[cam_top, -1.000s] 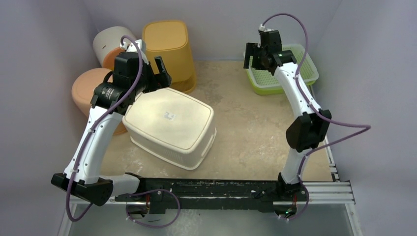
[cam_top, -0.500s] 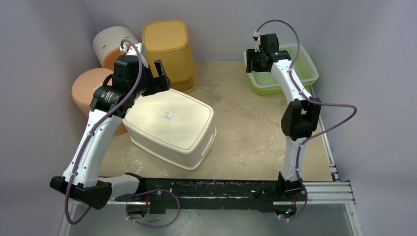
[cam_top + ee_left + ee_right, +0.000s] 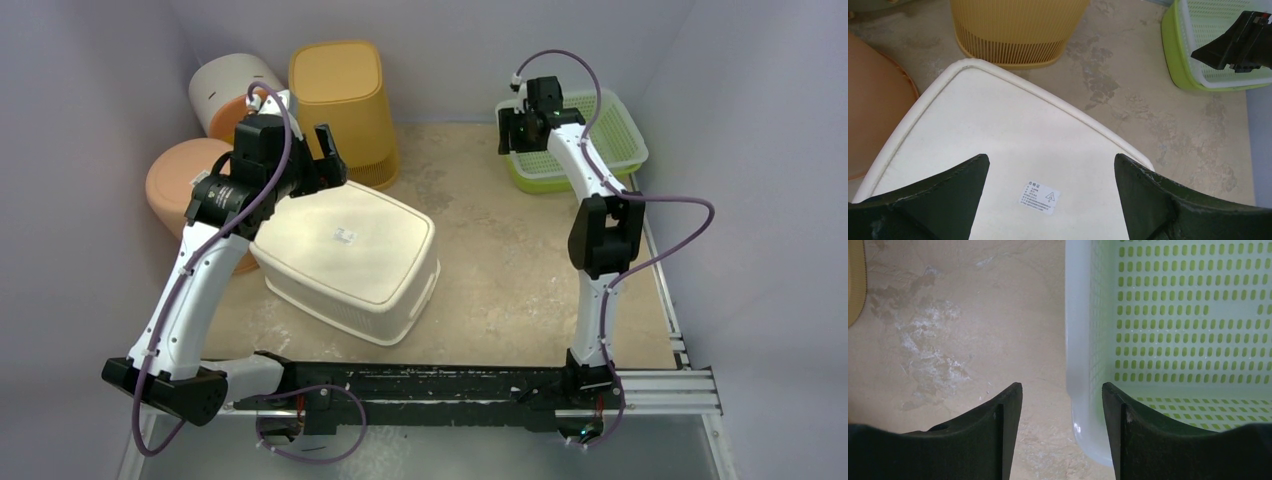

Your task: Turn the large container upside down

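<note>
The large container (image 3: 350, 250) is a cream tub lying base up at centre-left, with a small white label on its smooth base (image 3: 1013, 150). My left gripper (image 3: 318, 160) hovers open above its far left corner, and nothing sits between the fingers (image 3: 1050, 160). At the far right, my right gripper (image 3: 515, 130) is over the left rim of the white perforated basket (image 3: 590, 125). Its jaws (image 3: 1062, 387) stand apart, with the basket's rim (image 3: 1078, 340) between them, close to the right finger and clear of the left one.
A tall yellow-orange bin (image 3: 345, 95) stands just behind the cream tub. A white cylinder (image 3: 225, 85) and an orange round tub (image 3: 180, 175) crowd the back left. The white basket sits in a green tray (image 3: 540, 182). Grey walls close in on the sides and back.
The right arm's elbow has folded in toward the basket while its gripper settled over the left rim, jaws narrowing. The left arm and the cream tub have barely moved.
</note>
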Robot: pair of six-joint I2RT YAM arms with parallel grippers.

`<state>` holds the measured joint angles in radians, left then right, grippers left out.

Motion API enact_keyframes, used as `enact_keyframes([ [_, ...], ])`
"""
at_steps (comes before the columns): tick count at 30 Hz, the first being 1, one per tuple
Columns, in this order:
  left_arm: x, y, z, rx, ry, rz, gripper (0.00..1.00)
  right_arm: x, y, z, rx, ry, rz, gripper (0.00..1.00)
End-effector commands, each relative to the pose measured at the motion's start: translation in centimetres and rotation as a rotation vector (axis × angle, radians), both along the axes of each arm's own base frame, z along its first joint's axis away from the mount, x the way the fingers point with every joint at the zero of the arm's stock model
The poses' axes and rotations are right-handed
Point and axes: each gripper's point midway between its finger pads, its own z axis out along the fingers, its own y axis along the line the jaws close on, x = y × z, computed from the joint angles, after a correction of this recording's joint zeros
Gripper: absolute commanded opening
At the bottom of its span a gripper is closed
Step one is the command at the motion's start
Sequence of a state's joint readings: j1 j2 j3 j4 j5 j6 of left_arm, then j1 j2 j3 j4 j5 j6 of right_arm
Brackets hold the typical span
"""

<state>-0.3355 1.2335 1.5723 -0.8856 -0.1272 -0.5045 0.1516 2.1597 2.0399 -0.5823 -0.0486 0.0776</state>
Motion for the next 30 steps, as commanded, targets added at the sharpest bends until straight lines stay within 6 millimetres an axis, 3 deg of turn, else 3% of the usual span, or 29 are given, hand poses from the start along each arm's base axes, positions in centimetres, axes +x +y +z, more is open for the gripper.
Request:
enact_keyframes([
  [1,-0.1,0.2,1.2,-0.006,-0.043,0.007,0.92,1.1,-0.6,0.2,-0.008,-0.042,0.01,0.62],
  [9,-0.2,0.4,1.1,0.004,-0.031,0.018,0.92,1.4,-0.4,-2.8,0.031,0.011,0.022,0.5],
  [16,0.2,0.1,0.9,0.006,-0.023,0.008,0.92,1.4,-0.3,-4.1,0.037,0.03,0.019,0.49],
  [18,0.4,0.1,0.9,0.006,-0.021,0.008,0.92,1.3,-0.3,-4.3,0.035,0.037,0.019,0.44],
  [21,0.5,0.0,0.7,0.006,-0.017,0.006,0.92,1.1,-0.4,-3.9,0.035,0.036,0.012,0.33],
  [26,0.4,0.0,0.4,0.008,-0.013,0.004,0.92,1.0,-0.5,-1.5,0.042,-0.002,0.007,0.2],
  [30,0.3,0.0,0.4,0.006,-0.015,0.002,0.92,0.8,-0.8,1.0,0.03,-0.041,-0.006,0.02],
])
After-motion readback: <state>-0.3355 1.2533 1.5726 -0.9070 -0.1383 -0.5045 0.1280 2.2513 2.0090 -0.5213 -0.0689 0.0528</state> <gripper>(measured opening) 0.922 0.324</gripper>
